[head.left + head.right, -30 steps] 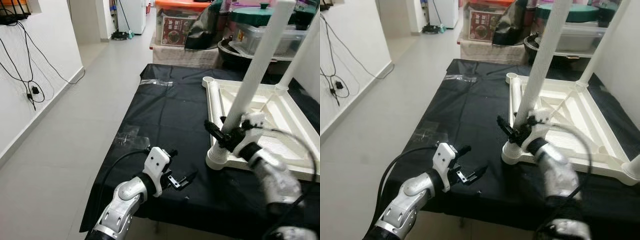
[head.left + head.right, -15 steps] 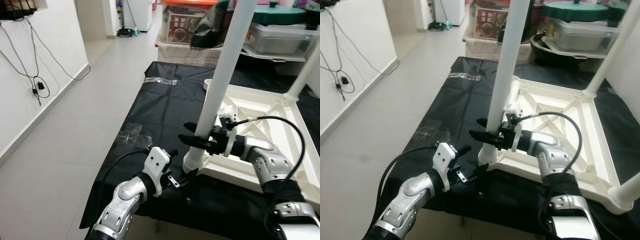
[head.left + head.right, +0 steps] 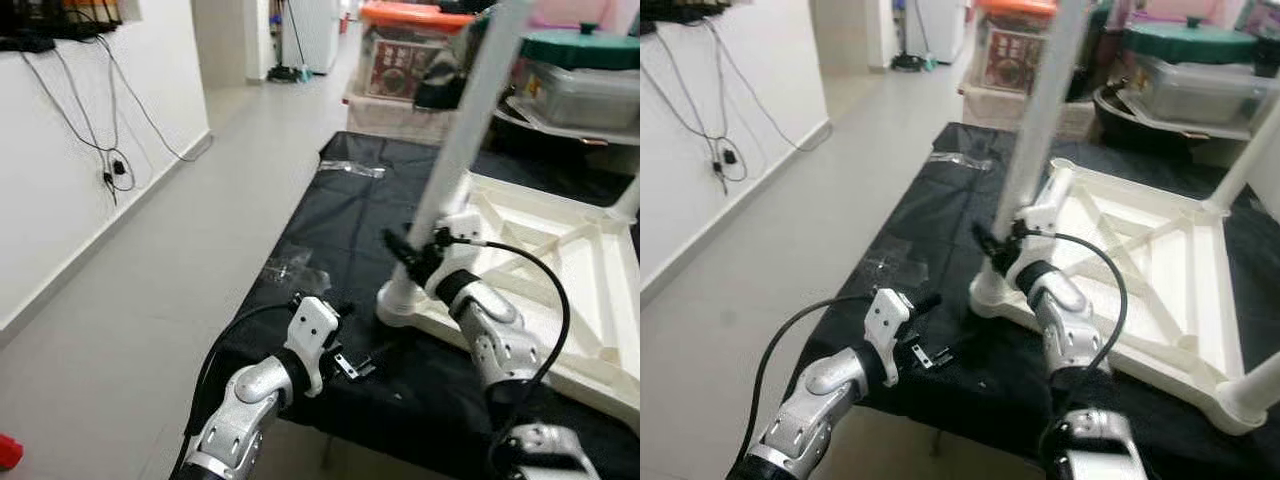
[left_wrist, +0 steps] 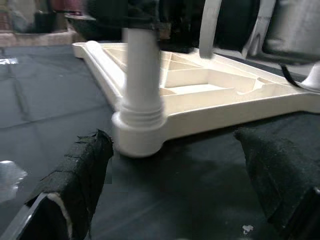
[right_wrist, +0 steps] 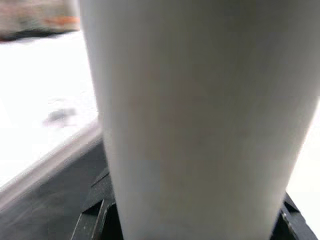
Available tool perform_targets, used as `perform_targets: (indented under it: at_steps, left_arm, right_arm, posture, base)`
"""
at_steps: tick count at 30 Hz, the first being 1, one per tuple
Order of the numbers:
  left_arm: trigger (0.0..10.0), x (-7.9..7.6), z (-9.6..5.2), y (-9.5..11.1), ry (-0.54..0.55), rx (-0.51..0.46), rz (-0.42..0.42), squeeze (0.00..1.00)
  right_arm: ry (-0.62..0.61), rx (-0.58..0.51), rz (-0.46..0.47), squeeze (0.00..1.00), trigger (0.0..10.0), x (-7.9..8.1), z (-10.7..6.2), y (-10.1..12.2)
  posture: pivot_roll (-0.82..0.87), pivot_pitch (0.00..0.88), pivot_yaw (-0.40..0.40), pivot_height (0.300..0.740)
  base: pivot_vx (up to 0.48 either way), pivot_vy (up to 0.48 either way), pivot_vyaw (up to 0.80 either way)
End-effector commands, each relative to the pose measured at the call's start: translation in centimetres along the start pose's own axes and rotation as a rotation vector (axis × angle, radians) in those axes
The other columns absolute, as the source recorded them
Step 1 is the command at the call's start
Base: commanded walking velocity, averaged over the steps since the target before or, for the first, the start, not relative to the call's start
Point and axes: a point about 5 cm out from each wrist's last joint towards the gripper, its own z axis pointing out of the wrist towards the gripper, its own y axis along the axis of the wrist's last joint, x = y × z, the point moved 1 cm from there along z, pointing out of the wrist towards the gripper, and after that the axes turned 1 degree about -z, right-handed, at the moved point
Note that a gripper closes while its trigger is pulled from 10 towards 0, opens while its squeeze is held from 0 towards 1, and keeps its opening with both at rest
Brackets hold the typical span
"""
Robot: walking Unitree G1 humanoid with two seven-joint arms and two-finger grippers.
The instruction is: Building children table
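A white children's table top [image 3: 560,262] lies upside down on a black-covered table [image 3: 340,230]. One white leg [image 3: 462,140] stands in its near-left corner socket [image 3: 398,300], leaning a little to the right. My right gripper [image 3: 412,250] is shut on this leg just above the socket. In the right wrist view the leg [image 5: 195,125] sits between the dark fingers [image 5: 95,215]. My left gripper [image 3: 365,355] rests open on the cloth in front of the socket, and its two padded fingers [image 4: 75,185] frame the leg's base [image 4: 140,130]. Another leg [image 3: 1240,165] stands at the far right corner.
Storage boxes [image 3: 405,60] and covered pots [image 3: 575,60] crowd the far end of the table. Clear plastic bags [image 3: 290,268] lie on the cloth near its left edge. Bare tiled floor [image 3: 150,280] runs along the left, beside a wall with hanging cables [image 3: 110,165].
The camera has shifted, so the whole scene sits differently. My right gripper stays shut low on the leg, which now leans right again. My left gripper has not moved.
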Motion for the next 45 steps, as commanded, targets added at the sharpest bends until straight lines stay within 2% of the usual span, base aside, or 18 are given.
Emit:
perform_targets:
  at_steps: [1, 6, 8, 9, 10, 11, 12, 13, 18, 19, 24, 28, 34, 41, 42, 43, 44, 45]
  left_arm:
    - [10.0, -0.1, 0.1, -0.4, -0.008, 0.017, 0.003, 0.00]
    - [10.0, 0.0, 0.2, -0.3, -0.006, 0.015, 0.006, 0.00]
    - [10.0, 0.0, 0.2, -0.3, -0.005, 0.015, 0.007, 0.00]
    - [10.0, 0.0, 0.2, -0.3, -0.004, 0.014, 0.008, 0.00]
    - [10.0, 0.0, 0.2, -0.3, -0.004, 0.014, 0.008, 0.00]
    - [10.0, 0.0, 0.2, -0.2, -0.004, 0.013, 0.008, 0.00]
    - [10.0, 0.0, 0.2, -0.2, -0.003, 0.012, 0.008, 0.00]
    - [10.0, 0.0, 0.2, -0.2, -0.004, 0.012, 0.007, 0.00]
    - [10.0, 0.0, 0.2, -0.2, -0.004, 0.011, 0.004, 0.00]
    - [10.0, 0.0, 0.2, -0.1, -0.004, 0.011, 0.005, 0.00]
    - [10.0, 0.1, 0.2, -0.1, -0.003, 0.010, 0.006, 0.00]
    - [10.0, 0.2, 0.4, -0.2, -0.006, 0.011, 0.008, 0.00]
    - [10.0, 0.2, 0.4, -0.2, -0.003, 0.011, 0.009, 0.00]
    - [10.0, 0.1, 0.5, -0.2, -0.003, 0.012, 0.009, 0.00]
    - [10.0, 0.1, 0.5, -0.3, -0.003, 0.012, 0.008, 0.00]
    - [10.0, 0.1, 0.5, -0.3, -0.003, 0.012, 0.008, 0.00]
    - [10.0, 0.0, 0.5, -0.3, -0.004, 0.013, 0.007, 0.00]
    - [10.0, 0.0, 0.5, -0.3, -0.003, 0.013, 0.006, 0.00]
  right_arm:
    - [-0.456, 0.017, 0.002, 0.00, 0.0, -4.1, -2.9, -0.7]
    - [-0.603, 0.019, 0.050, 0.00, 0.0, -2.9, -4.2, -1.3]
    - [-0.609, 0.020, 0.058, 0.00, 0.0, -2.7, -4.3, -1.4]
    - [-0.551, 0.009, 0.090, 0.00, 0.0, -1.0, -3.6, -1.6]
    - [-0.551, 0.009, 0.090, 0.00, 0.0, -1.0, -3.6, -1.6]
    - [-0.454, -0.017, 0.099, 0.00, 10.0, 0.2, -2.9, -1.5]
    - [-0.354, -0.044, 0.101, 0.00, 10.0, 1.3, -2.4, -1.3]
    - [-0.284, -0.061, 0.108, 1.00, 10.0, 1.6, -2.2, -1.3]
    - [-0.117, -0.112, 0.052, 0.97, 10.0, 1.0, -1.9, -1.1]
    - [-0.023, -0.118, 0.056, 0.00, 10.0, 0.2, -1.7, -0.6]
    - [0.152, -0.108, 0.054, 0.00, 10.0, -1.4, -1.5, 0.5]
    - [0.636, 0.013, 0.121, 0.00, 10.0, -1.1, -1.9, 1.6]
    - [0.936, 0.107, 0.069, 0.00, 10.0, 0.4, -2.3, 1.2]
    - [1.128, 0.219, -0.022, 0.00, 10.0, 2.6, -1.8, -0.3]
    - [1.160, 0.228, -0.019, 0.00, 6.6, 2.9, -1.9, -0.3]
    - [1.160, 0.228, -0.019, 0.00, 6.6, 2.9, -1.9, -0.3]
    - [1.163, 0.216, -0.018, 0.00, 0.0, 3.2, -1.7, -0.1]
    - [1.139, 0.197, -0.026, 0.00, 0.0, 3.4, -1.5, 0.0]
  posture:
    - [0.06, 0.000, -0.065, 0.740]
    - [0.06, 0.000, -0.064, 0.740]
    - [0.06, 0.000, -0.064, 0.740]
    - [0.06, 0.000, -0.063, 0.740]
    - [0.06, 0.000, -0.063, 0.740]
    - [0.06, 0.000, -0.066, 0.740]
    - [0.06, 0.000, -0.066, 0.740]
    - [0.06, 0.000, -0.065, 0.740]
    - [0.06, 0.000, -0.069, 0.740]
    - [0.07, 0.000, -0.069, 0.740]
    - [0.07, 0.000, -0.069, 0.740]
    - [0.07, 0.000, -0.069, 0.740]
    - [0.08, 0.000, -0.076, 0.740]
    - [0.09, 0.000, -0.082, 0.740]
    - [0.09, 0.000, -0.080, 0.740]
    - [0.09, 0.000, -0.080, 0.740]
    - [0.09, 0.000, -0.080, 0.740]
    - [0.09, 0.000, -0.080, 0.740]
  base:
    - [0.000, 0.000, 0.00]
    - [0.000, 0.000, 0.00]
    - [0.000, 0.000, 0.00]
    - [0.000, 0.000, 0.00]
    - [0.000, 0.000, 0.00]
    - [0.000, 0.000, 0.00]
    - [0.000, 0.000, 0.00]
    - [0.000, 0.000, 0.00]
    - [0.000, 0.000, 0.00]
    - [0.000, 0.000, 0.00]
    - [0.000, 0.000, 0.00]
    - [0.000, 0.000, 0.00]
    - [0.000, 0.000, 0.00]
    - [0.000, 0.000, 0.00]
    - [0.000, 0.000, 0.00]
    - [0.000, 0.000, 0.00]
    - [0.000, 0.000, 0.00]
    - [0.000, 0.000, 0.00]
